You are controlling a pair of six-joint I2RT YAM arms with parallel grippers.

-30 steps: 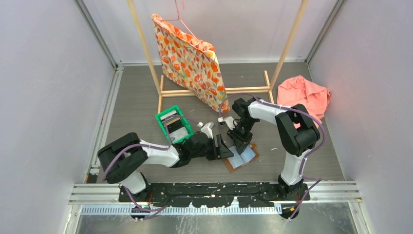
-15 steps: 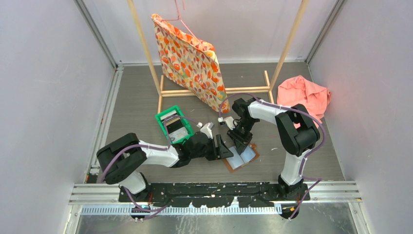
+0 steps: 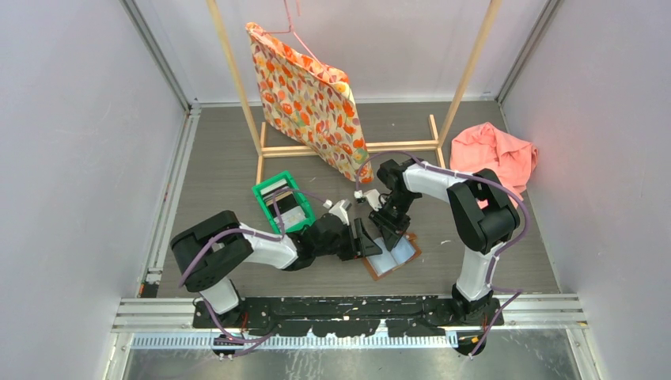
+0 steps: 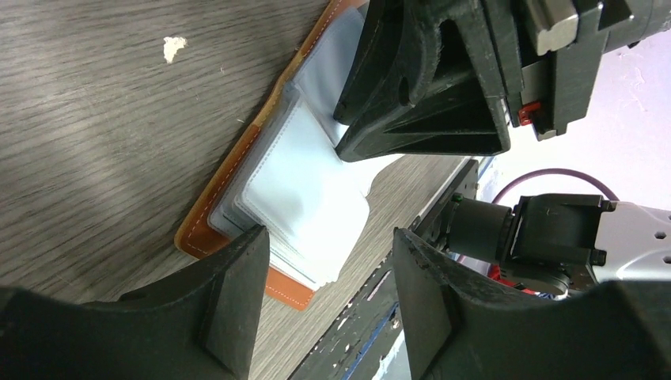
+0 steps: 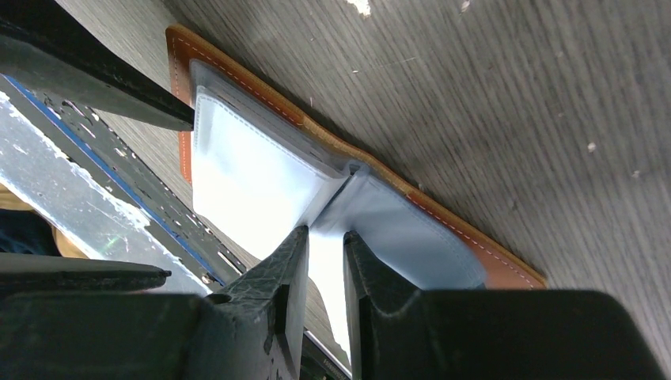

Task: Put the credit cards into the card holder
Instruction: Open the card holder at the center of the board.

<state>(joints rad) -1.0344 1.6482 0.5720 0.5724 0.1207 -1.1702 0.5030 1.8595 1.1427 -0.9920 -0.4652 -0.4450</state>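
**Robot test cell, probably a laboratory.** Plain pale walls (image 3: 71, 119) enclose a grey wood-grain surface (image 3: 229, 158). A left arm (image 3: 261, 249) and a right arm (image 3: 475, 214) are bolted to a metal rail (image 3: 348, 313). Staged props: wooden rack (image 3: 348, 147), patterned bag (image 3: 305, 99), pink cloth (image 3: 494, 154).

From above, the card holder (image 3: 398, 257) is half buried under the left gripper (image 3: 370, 244) and right gripper (image 3: 396, 229), and the credit cards (image 3: 286, 207) in the green bin (image 3: 267, 183) are too tiny to count. Right wrist view: can't tell if the right gripper actually pinches a clear sleeve
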